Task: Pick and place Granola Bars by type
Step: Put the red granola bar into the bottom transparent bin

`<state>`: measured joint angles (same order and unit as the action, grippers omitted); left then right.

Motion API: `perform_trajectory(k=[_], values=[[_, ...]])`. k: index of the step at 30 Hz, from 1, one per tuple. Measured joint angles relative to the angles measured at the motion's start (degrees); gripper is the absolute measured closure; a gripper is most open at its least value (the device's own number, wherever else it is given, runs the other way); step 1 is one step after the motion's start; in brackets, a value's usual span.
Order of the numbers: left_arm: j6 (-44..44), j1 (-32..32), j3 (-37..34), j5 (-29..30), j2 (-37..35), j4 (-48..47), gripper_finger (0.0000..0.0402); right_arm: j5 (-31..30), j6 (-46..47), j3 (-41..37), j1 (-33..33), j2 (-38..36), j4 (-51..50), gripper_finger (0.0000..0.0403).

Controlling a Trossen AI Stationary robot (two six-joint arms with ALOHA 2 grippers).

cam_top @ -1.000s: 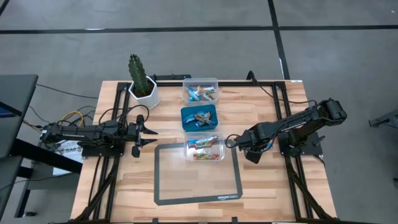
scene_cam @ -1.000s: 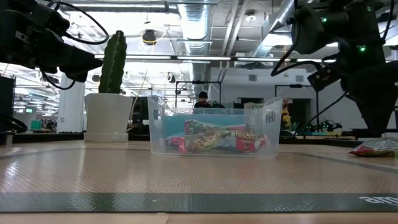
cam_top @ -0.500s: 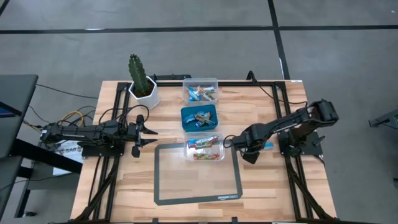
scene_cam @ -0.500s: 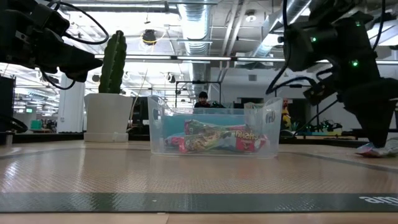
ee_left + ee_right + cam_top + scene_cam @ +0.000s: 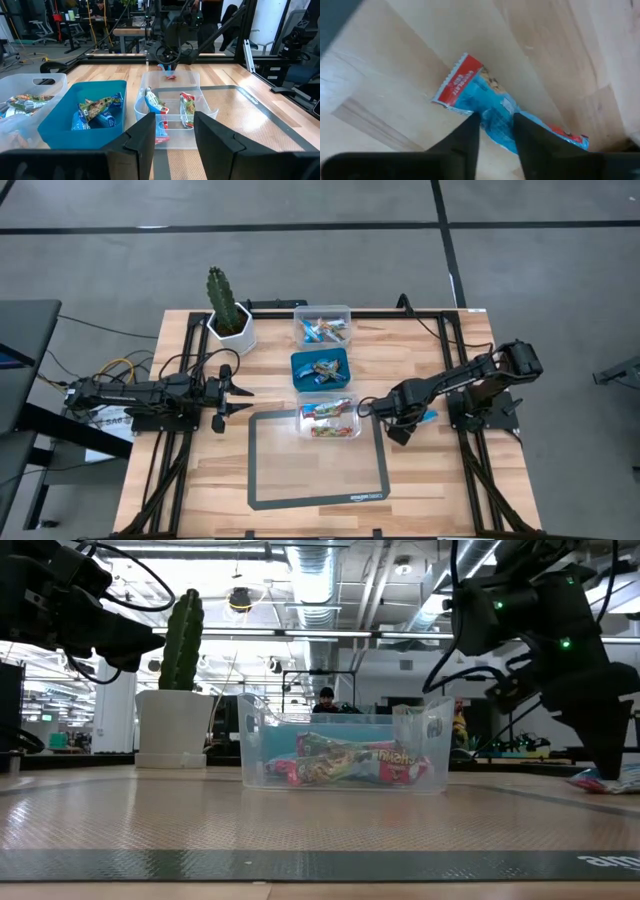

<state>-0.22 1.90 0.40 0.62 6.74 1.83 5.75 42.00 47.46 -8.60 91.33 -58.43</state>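
**Right claw down on a blue bar at the tabletop's right side**

I have the right claw (image 5: 495,132) low over the wooden tabletop (image 5: 430,480), to the right of the grey-framed mat (image 5: 318,498). In my right wrist view its two dark fingers (image 5: 465,137) straddle a blue granola bar (image 5: 492,107) with red ends that lies flat on the wood; the fingers stand close on either side of the wrapper, but I cannot tell whether they are pressing it yet. From above, a bit of blue (image 5: 429,416) shows just beside that arm.

The left claw (image 5: 243,400) waits at the left edge of the mat, pointing across the tabletop, fingers apart and holding nothing.

Three containers sit in a row down the middle: a clear one (image 5: 323,326) farthest back with bars in it, a teal one (image 5: 319,368) with blue and brownish bars, and a clear one (image 5: 329,419) at the mat's top edge holding red-wrapped bars. A potted cactus (image 5: 226,305) stands at the back left.
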Motion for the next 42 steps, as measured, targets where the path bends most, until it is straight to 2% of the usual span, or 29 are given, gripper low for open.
perform_trajectory(k=[5,9,13,17,25,29,37,40,42], values=[[0.2,0.0,0.0,0.0,0.0,0.0,0.0273,0.4,0.1,0.0,0.0,0.0,2.3,0.0362],[0.0,0.0,0.0,0.0,0.0,0.0,0.0273,0.4,1.6,0.0,0.0,-0.1,3.2,0.0396],[0.2,0.0,0.0,0.0,0.0,0.0,0.0273,-0.1,2.0,0.6,0.0,-0.3,4.7,0.0393],[0.0,0.0,0.0,0.0,0.0,0.0,0.0273,-4.1,2.8,2.8,0.0,-2.1,6.1,0.0387],[0.0,0.0,0.0,0.0,0.0,0.0,0.0273,-13.5,3.1,7.0,-0.6,-7.8,8.2,0.0399],[0.2,0.0,0.0,0.0,0.0,0.0,0.0273,-16.6,2.5,8.0,-1.2,-11.0,12.8,0.0398],[0.4,0.0,0.0,0.0,0.0,0.0,0.0273,-15.9,-3.0,8.1,-1.0,-13.8,27.5,0.0399],[0.0,0.0,0.0,0.0,0.0,0.0,0.0273,-12.5,-5.9,8.6,0.1,-12.7,33.9,0.0399],[0.1,0.0,0.0,0.0,0.0,0.0,0.0273,-11.4,-7.8,10.6,0.6,-10.9,34.5,0.0399]])
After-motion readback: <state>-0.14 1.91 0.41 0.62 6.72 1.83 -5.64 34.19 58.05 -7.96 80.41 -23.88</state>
